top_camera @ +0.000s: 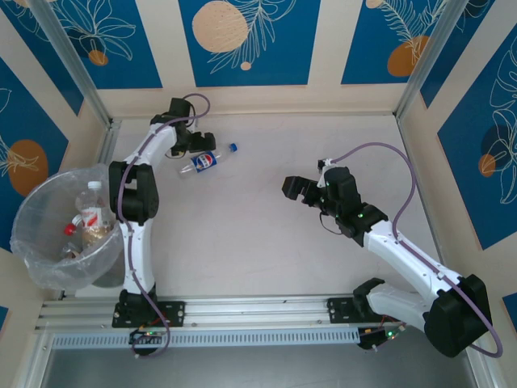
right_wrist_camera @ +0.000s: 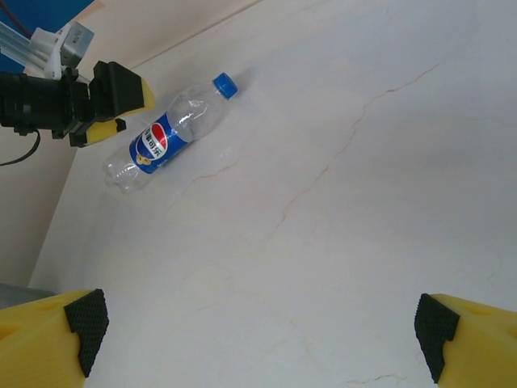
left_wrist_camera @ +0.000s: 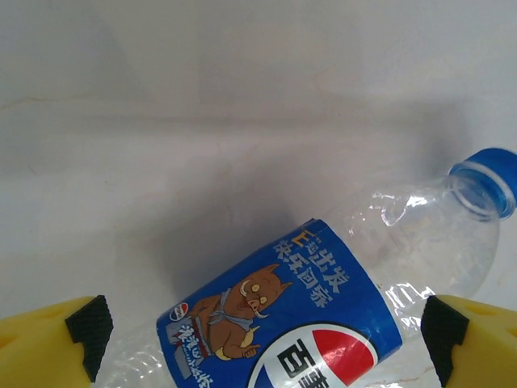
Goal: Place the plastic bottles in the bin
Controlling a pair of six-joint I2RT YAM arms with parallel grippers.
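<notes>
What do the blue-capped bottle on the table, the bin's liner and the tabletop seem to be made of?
Bottle: thin clear plastic, glossy, creased near the neck, with a printed blue film label. Bin liner: transparent plastic film, crinkled and shiny. Tabletop: pale, matte, faint brownish veins; stone or a marble-look laminate, hard to tell.

We are seeing bright, even light; the bottle point(left_wrist_camera: 323, 323) is casting a soft shadow on the pale, slightly washed-out surface point(left_wrist_camera: 242, 97).

The left arm point(top_camera: 139, 250) and right arm point(top_camera: 404, 255) are built of white links, black joints, purple cables and black-padded yellow fingers point(right_wrist_camera: 36, 343).
</notes>
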